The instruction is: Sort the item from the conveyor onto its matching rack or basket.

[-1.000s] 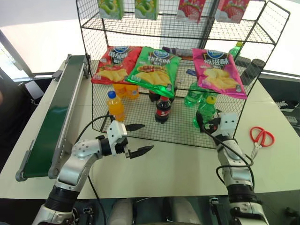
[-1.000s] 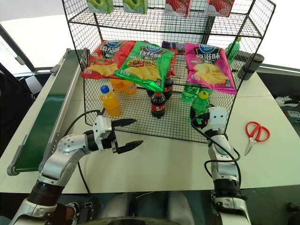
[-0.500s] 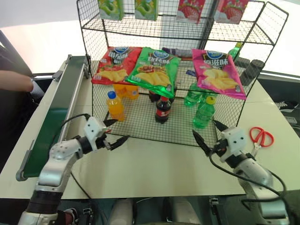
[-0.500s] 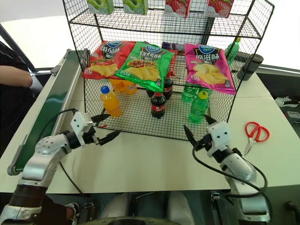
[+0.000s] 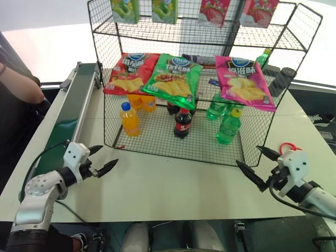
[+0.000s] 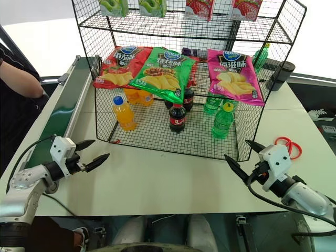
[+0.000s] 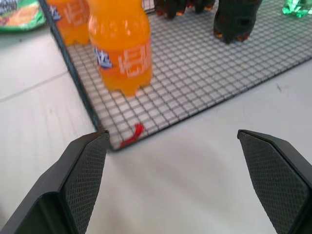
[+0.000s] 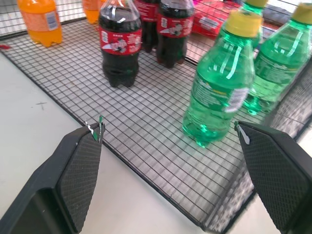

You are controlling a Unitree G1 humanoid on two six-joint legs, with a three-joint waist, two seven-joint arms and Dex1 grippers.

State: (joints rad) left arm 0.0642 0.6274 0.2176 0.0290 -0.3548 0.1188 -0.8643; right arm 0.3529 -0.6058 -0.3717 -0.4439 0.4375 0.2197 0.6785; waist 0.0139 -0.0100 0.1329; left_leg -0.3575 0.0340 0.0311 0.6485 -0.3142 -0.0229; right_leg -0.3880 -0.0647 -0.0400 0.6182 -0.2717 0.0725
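Left eye view gives you the black wire rack (image 5: pixel 173 152) across the middle of the frame, standing on the white table (image 5: pixel 173 186). On its bottom tier, right of centre, stands the green bottle with the yellow cap (image 5: pixel 229 127), upright, with a cola bottle (image 5: pixel 182 123) at centre and an orange bottle (image 5: pixel 129 119) to the left. Chip bags (image 5: pixel 173 79) lie on the tier above. Along the left edge you see the conveyor (image 5: pixel 60 134), and red scissors (image 5: pixel 289 148) lie at the right. Your left gripper (image 5: pixel 103 159) hangs at lower left with fingers spread and empty; your right gripper (image 5: pixel 257 165) sits at lower right, fingers apart, holding nothing. A person's arm (image 5: pixel 21 86) shows at the upper left edge.

Left wrist view shows you that gripper's fingers (image 7: pixel 80 183) wide apart, the orange bottle (image 7: pixel 122 48) in the upper left.

Right wrist view shows the fingers (image 8: pixel 78 170) parted, the green bottle (image 8: pixel 222 83) standing right of centre on the mesh.
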